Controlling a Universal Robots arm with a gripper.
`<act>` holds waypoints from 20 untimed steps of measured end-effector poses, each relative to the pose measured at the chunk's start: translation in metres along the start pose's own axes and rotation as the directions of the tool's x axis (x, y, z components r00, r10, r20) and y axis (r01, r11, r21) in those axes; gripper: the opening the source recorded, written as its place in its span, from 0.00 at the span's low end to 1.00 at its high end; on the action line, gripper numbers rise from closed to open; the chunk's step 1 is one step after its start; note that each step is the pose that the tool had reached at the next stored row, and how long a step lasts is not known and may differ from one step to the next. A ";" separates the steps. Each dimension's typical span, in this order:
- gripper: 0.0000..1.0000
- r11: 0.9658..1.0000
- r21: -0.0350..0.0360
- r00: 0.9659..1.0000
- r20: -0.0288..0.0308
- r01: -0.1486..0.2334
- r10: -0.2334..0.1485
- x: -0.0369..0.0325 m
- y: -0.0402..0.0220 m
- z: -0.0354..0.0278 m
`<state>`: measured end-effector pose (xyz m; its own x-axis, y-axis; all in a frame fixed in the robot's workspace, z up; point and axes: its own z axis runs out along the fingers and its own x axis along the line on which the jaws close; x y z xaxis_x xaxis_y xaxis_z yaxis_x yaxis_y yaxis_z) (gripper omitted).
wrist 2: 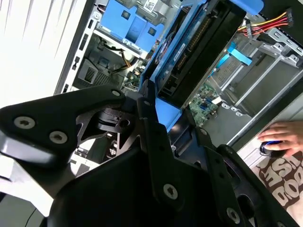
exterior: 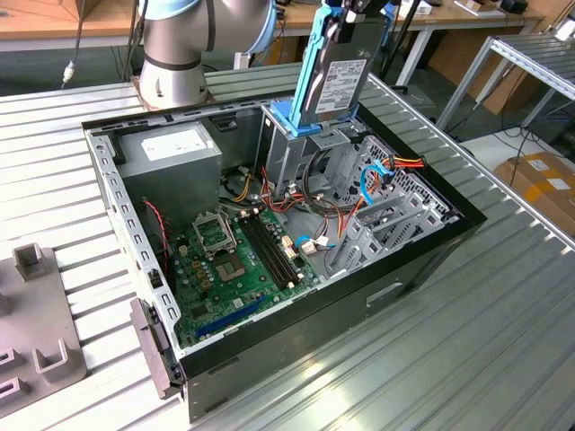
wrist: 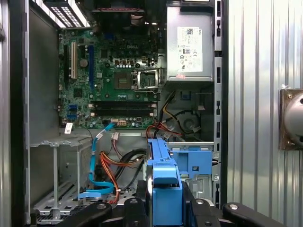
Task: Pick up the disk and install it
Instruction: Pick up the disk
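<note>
The disk [exterior: 337, 76], a dark drive with a label in a bright blue carrier, hangs on end above the metal drive cage [exterior: 310, 157] inside the open computer case [exterior: 431, 260]. My gripper [exterior: 352, 13] is shut on its upper end. The disk's lower edge sits just above the fixed blue bracket [exterior: 301, 124] on top of the cage. In the second wrist view the black fingers [wrist 2: 149, 111] clamp the carrier of the disk [wrist 2: 189, 61]. The first wrist view looks down the disk [wrist: 163, 182] edge-on, beside the bracket [wrist: 196, 161].
The case holds a green motherboard [exterior: 234, 260], a grey power supply [exterior: 171, 148], and loose blue, red and orange cables [exterior: 382, 175]. My arm's base [exterior: 175, 54] stands behind the case. A grey fixture [exterior: 36, 332] lies at the exterior view's left. A person's hand [wrist 2: 279, 137] rests outside the case.
</note>
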<state>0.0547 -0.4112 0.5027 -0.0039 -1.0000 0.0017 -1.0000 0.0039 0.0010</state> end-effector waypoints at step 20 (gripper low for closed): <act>0.37 1.000 0.019 1.000 0.002 0.000 0.000 0.0576 0.0011 -0.0001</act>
<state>0.0534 -0.4687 0.5029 -0.0039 -1.0000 -0.0004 -0.9998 0.0039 -0.0185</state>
